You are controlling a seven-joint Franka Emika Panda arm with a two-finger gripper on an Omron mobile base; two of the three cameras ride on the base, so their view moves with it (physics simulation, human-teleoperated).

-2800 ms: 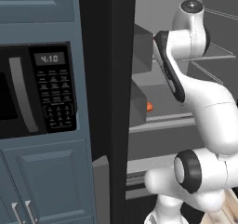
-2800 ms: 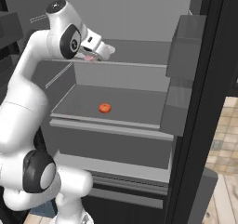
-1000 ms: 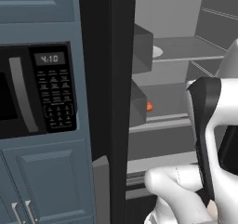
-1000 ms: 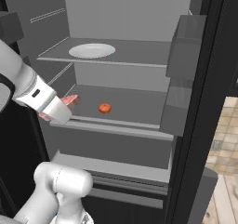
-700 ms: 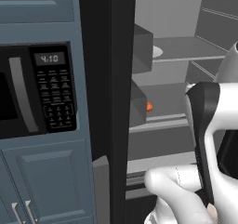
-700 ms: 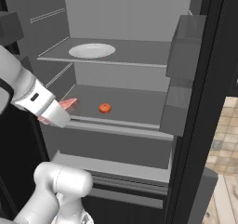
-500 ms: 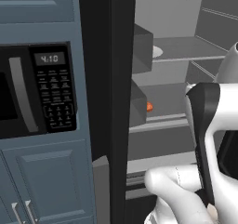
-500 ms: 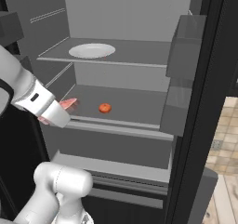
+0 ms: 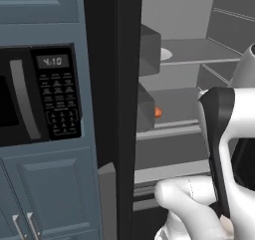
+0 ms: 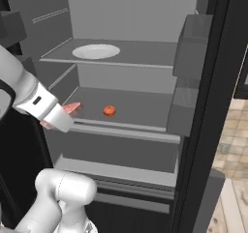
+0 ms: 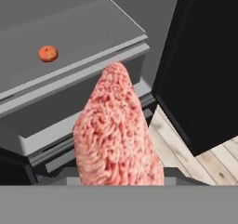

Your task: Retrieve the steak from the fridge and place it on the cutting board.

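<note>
From the left base view, my white arm (image 9: 219, 149) is rising at the lower right in front of the open fridge (image 9: 124, 84), whose black edge is standing beside blue-grey cabinets (image 9: 50, 194) with a microwave (image 9: 40, 99). Inside, a white plate (image 9: 165, 54) is lying on the upper shelf and a round orange-red item (image 9: 158, 112) is sitting on the middle shelf (image 9: 174, 104).

Over in the right base view, my forearm is reaching in from the left, and the steak (image 10: 71, 108) is poking out past its end, pinkish, just at the front left corner of the middle shelf. The orange-red item is lying near it, apart, further right on the same shelf. The plate is resting above. Grey door bins (image 10: 191, 48) are hanging on the right.

Through the hand view, I am holding the steak upright between my fingers (image 11: 122, 174), which are clamped on its lower end and mostly hidden by it. Behind it the shelf with the orange-red item is showing, and wooden floor (image 11: 186, 158) is lying beside the black door.
</note>
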